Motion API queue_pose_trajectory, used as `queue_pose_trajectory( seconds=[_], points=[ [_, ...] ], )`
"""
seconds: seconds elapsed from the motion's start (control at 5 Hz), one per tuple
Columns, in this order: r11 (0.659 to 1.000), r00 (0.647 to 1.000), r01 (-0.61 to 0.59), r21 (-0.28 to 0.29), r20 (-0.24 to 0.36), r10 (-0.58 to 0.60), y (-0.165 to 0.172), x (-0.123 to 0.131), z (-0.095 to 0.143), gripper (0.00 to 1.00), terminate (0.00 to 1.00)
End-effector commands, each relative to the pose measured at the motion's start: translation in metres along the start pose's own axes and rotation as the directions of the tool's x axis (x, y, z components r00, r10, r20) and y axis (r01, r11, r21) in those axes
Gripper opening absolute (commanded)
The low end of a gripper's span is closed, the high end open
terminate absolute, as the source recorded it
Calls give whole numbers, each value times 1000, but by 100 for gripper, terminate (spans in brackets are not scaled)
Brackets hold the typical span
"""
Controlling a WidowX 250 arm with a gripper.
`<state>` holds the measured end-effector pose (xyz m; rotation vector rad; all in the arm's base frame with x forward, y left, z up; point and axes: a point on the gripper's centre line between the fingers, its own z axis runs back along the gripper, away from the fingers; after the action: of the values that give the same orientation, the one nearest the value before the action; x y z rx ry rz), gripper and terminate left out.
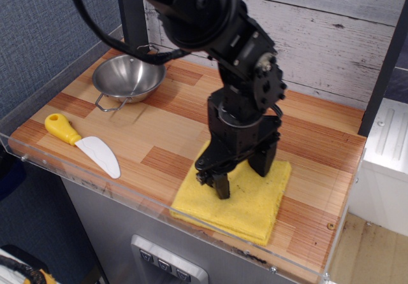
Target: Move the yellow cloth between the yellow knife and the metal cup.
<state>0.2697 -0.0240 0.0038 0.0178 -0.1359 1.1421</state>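
Observation:
The yellow cloth lies flat at the front of the wooden counter, right of centre, its front edge close to the counter's lip. My gripper stands upright on it, its two black fingers apart and their tips pressed onto the cloth. The yellow knife, with a yellow handle and white blade, lies at the front left. The metal cup, a shiny bowl with wire loop handles, sits at the back left. Bare wood separates the cloth from both.
The wooden counter has a clear plastic rim along its front and right sides. A dark post stands behind the cup. A white plank wall runs along the back. A white unit stands to the right.

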Motion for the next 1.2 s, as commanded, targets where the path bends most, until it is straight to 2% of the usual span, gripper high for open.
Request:
queue_pose_trajectory(
  seconds=[0.0, 0.6, 1.0],
  points=[
    [998, 999, -41, 48, -1, 41, 11, 21, -13, 100, 0],
    [991, 991, -133, 29, 24, 132, 15, 68, -8, 100, 0],
    [986, 986, -163, 44, 43, 161, 17, 90, -5, 100, 0]
  ],
)
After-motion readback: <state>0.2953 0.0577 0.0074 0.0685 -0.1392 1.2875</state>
